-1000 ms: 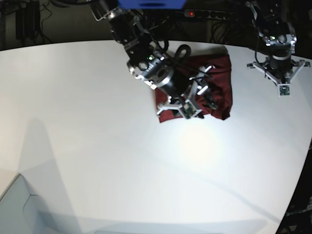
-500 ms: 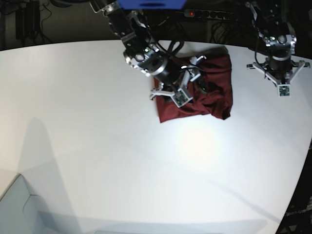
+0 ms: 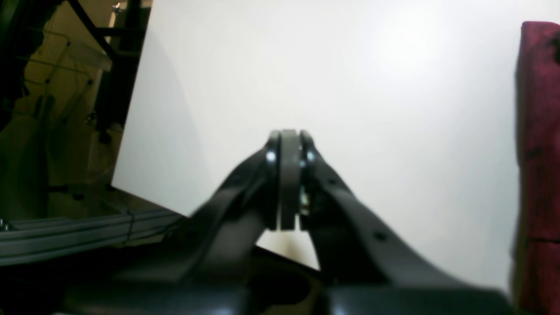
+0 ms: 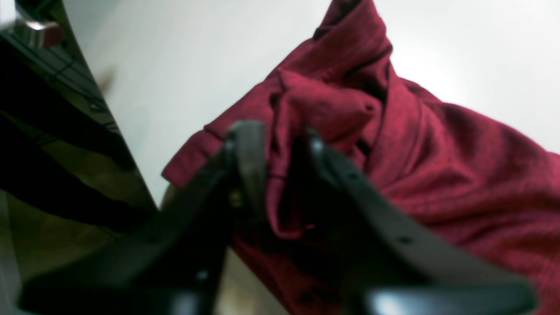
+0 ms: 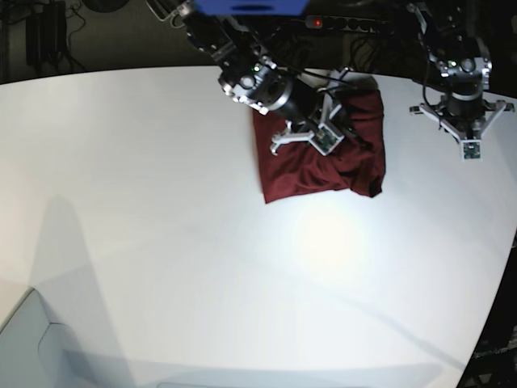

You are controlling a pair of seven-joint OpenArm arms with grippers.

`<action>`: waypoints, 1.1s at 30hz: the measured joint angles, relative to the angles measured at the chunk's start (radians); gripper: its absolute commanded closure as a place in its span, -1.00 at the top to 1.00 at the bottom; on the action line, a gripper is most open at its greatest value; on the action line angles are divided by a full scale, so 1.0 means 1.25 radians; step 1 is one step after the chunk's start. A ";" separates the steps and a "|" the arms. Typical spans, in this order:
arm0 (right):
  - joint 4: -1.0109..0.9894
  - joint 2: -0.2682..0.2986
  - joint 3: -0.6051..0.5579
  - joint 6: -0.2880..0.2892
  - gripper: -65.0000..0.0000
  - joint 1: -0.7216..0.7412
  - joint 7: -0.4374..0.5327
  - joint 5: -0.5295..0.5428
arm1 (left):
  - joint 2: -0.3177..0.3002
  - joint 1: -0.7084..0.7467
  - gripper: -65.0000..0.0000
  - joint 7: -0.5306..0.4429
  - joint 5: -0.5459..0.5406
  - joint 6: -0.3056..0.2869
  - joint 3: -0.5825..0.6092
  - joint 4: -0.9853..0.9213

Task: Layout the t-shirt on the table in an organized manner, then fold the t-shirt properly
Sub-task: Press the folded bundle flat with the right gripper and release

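Note:
The dark maroon t-shirt (image 5: pixel 323 174) lies bunched into a rough rectangle near the far edge of the white table (image 5: pixel 161 202). My right gripper (image 5: pixel 351 121) is raised over the shirt's far part. In the right wrist view the gripper (image 4: pixel 280 135) is closing on a raised fold of the t-shirt (image 4: pixel 437 166), with cloth between both fingers. My left gripper (image 5: pixel 462 113) hovers to the right of the shirt. In the left wrist view the gripper (image 3: pixel 288 140) is shut and empty over bare table (image 3: pixel 350 65), and the t-shirt (image 3: pixel 540 131) shows only at the right border.
A black power strip (image 5: pixel 347 23) and cables run behind the table's far edge. The table's curved edge (image 5: pixel 497 267) drops off at the right. A dark frame and floor (image 3: pixel 52 131) lie beyond the table in the left wrist view.
My right arm has moved toward the far edge across the shirt, and its jaws are closing on a fold of cloth. The left arm has stayed still.

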 measured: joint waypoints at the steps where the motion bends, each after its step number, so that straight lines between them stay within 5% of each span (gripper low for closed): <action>1: 0.000 0.000 0.000 0.000 -1.00 0.003 -0.001 0.000 | 0.000 0.000 -1.00 0.000 0.000 0.000 0.000 0.000; 9: 0.001 0.001 -0.008 0.000 -1.00 0.013 0.000 -0.001 | -0.007 0.000 -1.00 0.000 0.000 0.000 0.000 0.000; 16: 0.012 0.023 -0.152 0.000 -1.00 0.013 -0.001 0.005 | -0.011 -0.001 -1.00 -0.001 -0.003 0.000 -0.020 0.002; 21: -0.001 0.022 -0.175 0.000 -1.00 0.017 0.001 0.009 | -0.011 -0.001 -1.00 0.000 -0.001 0.000 -0.030 0.003; 28: -0.026 0.022 -0.175 0.000 -0.41 0.019 -0.004 0.008 | -0.009 -0.001 -0.99 0.000 0.000 0.000 -0.030 0.003; 33: -0.013 0.027 -0.175 0.000 -0.19 0.019 -0.005 0.008 | -0.007 -0.001 -0.98 0.002 -0.022 -0.003 -0.030 0.005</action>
